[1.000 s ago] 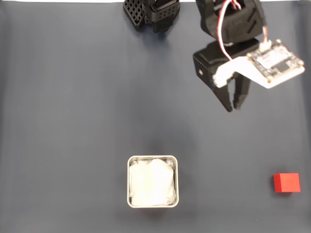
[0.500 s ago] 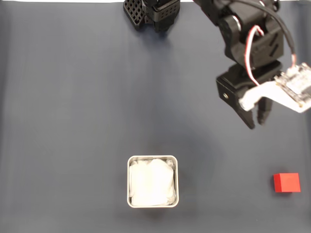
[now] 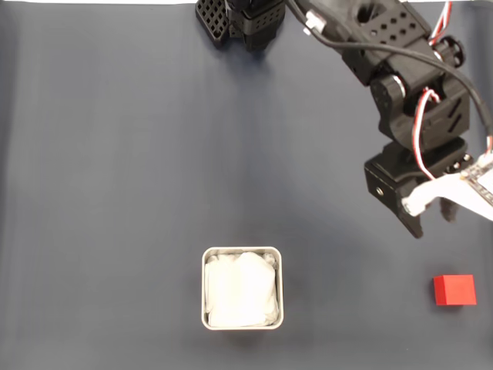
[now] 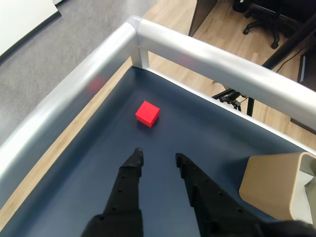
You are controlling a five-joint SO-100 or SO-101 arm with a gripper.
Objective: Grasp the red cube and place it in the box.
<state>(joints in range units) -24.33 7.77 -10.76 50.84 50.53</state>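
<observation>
So, gripper (image 4: 158, 155) fingers slightly apart and empty above the counter (image 3: 115, 193), red cube (image 4: 147, 113) just ahead, box (image 3: 242, 288) well apart

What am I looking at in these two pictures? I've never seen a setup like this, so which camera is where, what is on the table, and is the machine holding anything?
This is a small black robot arm on a table covered with a dark blue mat. The fixed view looks straight down from above. The wrist view comes from a camera riding on the arm, looking past its two-finger gripper. On the mat lie a small bright red cube and a small square beige box lined with crumpled white paper. The gripper is open and holds nothing. In the wrist view the cube lies just ahead of the fingertips, untouched.
</observation>
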